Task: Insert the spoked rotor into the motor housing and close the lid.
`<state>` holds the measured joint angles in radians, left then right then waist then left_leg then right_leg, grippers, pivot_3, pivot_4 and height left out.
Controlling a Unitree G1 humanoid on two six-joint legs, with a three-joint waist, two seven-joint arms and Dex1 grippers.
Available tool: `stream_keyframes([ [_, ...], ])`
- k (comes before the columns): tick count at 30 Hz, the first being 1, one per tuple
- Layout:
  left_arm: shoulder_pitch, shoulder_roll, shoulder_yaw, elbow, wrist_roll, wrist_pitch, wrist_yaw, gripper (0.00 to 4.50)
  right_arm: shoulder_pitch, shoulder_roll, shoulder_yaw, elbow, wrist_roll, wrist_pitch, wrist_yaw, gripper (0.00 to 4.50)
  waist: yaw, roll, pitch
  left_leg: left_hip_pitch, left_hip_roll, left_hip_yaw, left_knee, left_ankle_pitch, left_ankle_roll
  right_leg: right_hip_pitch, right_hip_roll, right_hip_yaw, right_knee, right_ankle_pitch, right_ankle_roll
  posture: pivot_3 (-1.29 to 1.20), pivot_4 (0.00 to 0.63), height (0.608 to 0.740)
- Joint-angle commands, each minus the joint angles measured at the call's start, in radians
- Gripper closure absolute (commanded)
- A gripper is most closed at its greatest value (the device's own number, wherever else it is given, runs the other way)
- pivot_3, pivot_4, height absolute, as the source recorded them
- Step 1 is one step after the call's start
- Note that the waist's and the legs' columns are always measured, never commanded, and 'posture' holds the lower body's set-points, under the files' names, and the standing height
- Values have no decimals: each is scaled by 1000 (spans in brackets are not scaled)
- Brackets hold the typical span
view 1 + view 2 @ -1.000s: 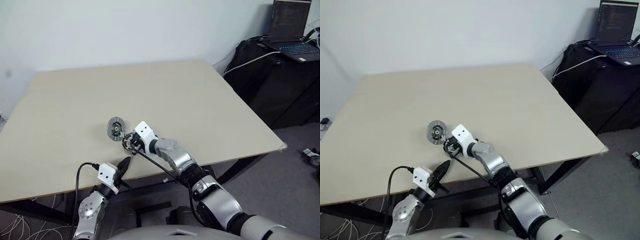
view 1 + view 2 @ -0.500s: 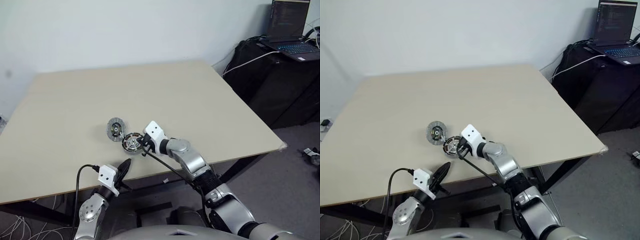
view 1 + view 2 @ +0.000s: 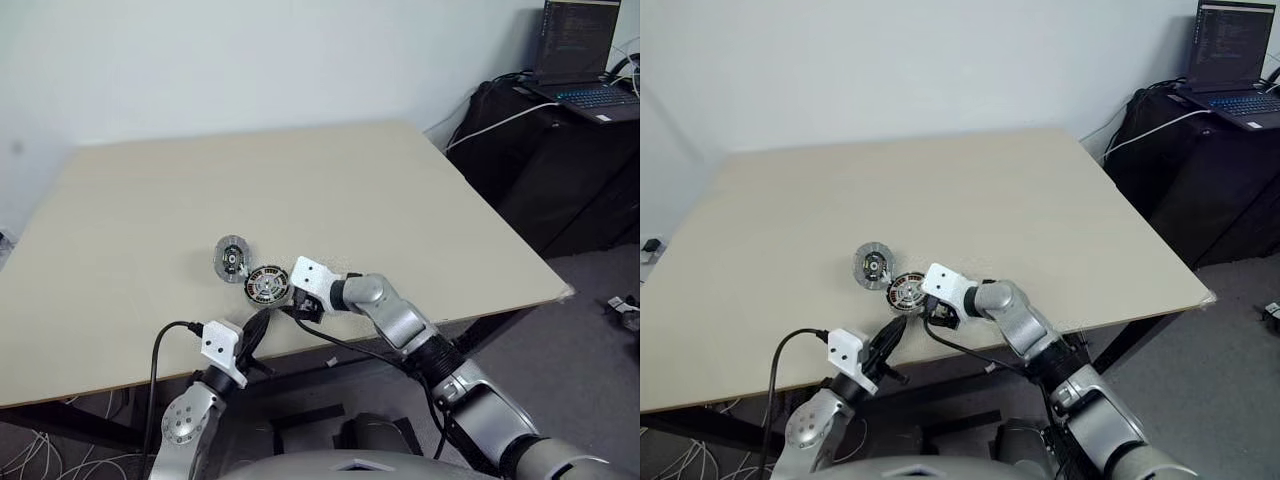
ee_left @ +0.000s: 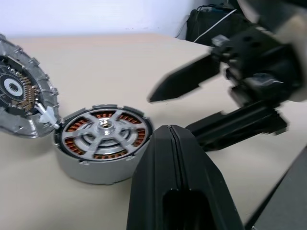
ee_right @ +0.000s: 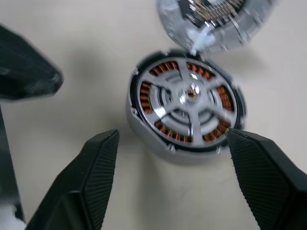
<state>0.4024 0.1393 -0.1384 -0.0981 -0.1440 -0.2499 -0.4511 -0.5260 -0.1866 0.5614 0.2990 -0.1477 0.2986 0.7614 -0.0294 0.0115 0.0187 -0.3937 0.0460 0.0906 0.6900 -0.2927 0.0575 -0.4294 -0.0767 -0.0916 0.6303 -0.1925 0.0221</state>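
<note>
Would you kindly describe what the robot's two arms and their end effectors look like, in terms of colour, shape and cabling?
Both arms are built of rounded silver-grey segments with dark joints. Each wrist carries a boxy white block, and a black cable loops along each arm to it. The left end effector and the right end effector each have two black tapered fingers; the right one's fingers have finely ribbed inner faces.

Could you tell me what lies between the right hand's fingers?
The housing, rotor seated inside, sits on the table, untouched, in the right wrist view.
</note>
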Motion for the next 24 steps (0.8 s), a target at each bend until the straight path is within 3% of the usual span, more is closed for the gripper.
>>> stream_keyframes([
  [1,38,-8,-39,-110,22,25,34,4500,-82,-2,40,34,-51,-73,41,850,0,0,0,0,0,0,0,0,0,0,0,0,0,0,0,0,0,740],
  [12,179,-42,-99,-132,72,-60,130,4500,-206,18,116,210,-150,-202,127,850,3,1,1,0,0,0,0,0,0,0,0,0,0,0,0,0,0,740],
  [24,194,-54,-143,-112,94,-92,169,4500,-261,23,129,305,-207,-252,195,850,5,3,3,0,0,0,0,0,0,-1,0,0,0,0,0,0,0,740],
])
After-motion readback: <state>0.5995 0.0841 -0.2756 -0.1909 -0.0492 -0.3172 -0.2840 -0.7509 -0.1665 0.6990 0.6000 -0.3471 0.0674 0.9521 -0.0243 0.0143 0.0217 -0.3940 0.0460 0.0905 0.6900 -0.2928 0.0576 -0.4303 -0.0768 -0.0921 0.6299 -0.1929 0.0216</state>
